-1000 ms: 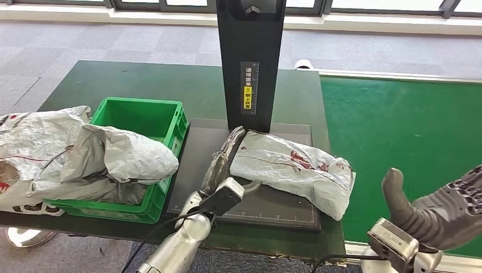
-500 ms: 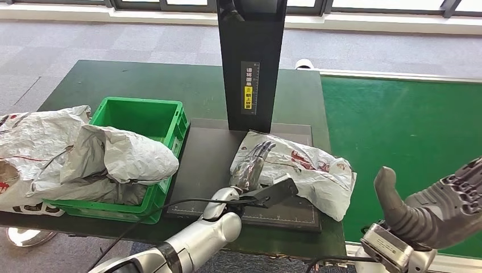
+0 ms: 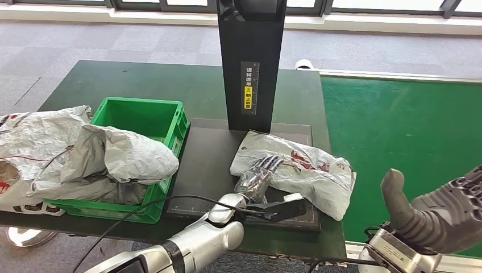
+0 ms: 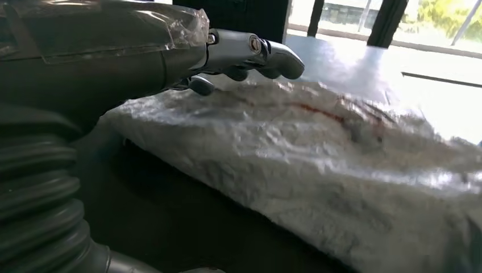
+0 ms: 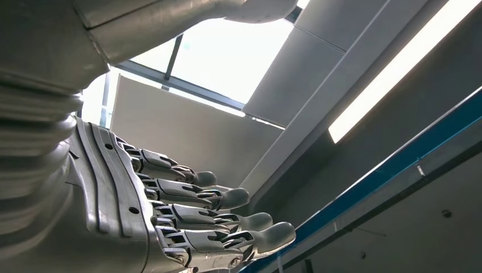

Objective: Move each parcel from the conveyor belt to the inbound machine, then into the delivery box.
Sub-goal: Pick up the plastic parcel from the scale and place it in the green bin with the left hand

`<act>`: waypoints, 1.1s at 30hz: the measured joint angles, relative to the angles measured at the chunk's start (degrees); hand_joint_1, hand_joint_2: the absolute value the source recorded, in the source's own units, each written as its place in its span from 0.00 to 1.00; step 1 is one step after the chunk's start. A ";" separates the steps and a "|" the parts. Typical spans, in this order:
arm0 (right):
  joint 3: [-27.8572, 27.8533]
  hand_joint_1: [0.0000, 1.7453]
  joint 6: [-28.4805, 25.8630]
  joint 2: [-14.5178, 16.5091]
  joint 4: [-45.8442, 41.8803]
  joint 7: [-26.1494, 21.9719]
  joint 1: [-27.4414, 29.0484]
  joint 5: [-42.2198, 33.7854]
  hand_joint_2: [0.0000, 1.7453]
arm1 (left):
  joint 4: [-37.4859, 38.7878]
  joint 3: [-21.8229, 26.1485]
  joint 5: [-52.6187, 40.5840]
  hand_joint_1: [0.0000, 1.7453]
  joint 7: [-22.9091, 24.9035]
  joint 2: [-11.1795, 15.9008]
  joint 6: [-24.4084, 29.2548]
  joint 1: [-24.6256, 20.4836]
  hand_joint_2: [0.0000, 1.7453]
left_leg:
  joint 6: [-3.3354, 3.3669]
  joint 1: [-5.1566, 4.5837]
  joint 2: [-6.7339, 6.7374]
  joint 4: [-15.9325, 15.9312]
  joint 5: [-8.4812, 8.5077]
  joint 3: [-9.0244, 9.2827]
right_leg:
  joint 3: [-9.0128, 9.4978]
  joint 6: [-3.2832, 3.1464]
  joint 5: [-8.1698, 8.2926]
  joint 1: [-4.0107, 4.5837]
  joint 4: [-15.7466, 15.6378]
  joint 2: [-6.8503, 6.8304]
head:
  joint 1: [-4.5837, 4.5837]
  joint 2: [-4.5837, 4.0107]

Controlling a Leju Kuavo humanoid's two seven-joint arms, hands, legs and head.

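On scanner plate (image 3: 210,153): parcel (image 3: 301,170) long axis diagonal; left robot hand (image 3: 258,173) rests flat atop, fingers apart.

Dark green table (image 3: 142,85) has a green crate (image 3: 136,165) sitting on its near left, stuffed with crumpled grey bags (image 3: 119,156), and a black scanner platform (image 3: 210,165) just right of it, with a parcel (image 3: 301,168) on top.

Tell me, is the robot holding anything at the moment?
No. The left robot hand rests on the parcel's near edge without gripping it; the right robot hand is open.
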 joint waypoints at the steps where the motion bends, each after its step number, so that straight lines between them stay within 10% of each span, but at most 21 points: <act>1: 0.00 0.00 0.01 0.00 0.00 0.00 0.00 0.01 1.00 | 0.53 -1.12 -0.39 0.78 0.68 0.00 -2.14 -0.14 1.00 | 0.00 0.00 0.00 0.00 0.00 0.00 | 0.01 0.00 0.00 0.00 0.00 0.00 | 0.00 0.00; 2: 0.00 0.00 0.01 0.00 0.00 0.00 -0.01 0.01 1.00 | 0.78 -1.81 -0.54 1.00 0.94 0.00 -3.57 -0.22 1.00 | 0.00 0.00 0.00 0.00 0.00 0.00 | 0.01 0.00 0.00 0.00 0.00 0.00 | 0.00 0.00; 26: 0.00 0.00 0.03 0.00 0.00 0.00 -0.01 0.36 1.00 | 3.05 -7.61 -3.45 1.00 4.16 0.00 -6.05 -1.42 1.00 | 0.00 0.00 0.00 0.00 -0.01 0.02 | 0.04 0.00 0.00 -0.01 0.00 0.00 | 0.00 0.00; 33: -0.01 0.00 0.03 0.00 0.00 0.09 0.03 0.39 1.00 | 2.38 -7.41 -12.14 1.00 8.22 0.05 7.88 -1.09 1.00 | 0.01 -0.01 0.00 0.01 0.00 0.03 | 0.03 0.01 0.00 -0.02 0.00 0.00 | 0.00 0.00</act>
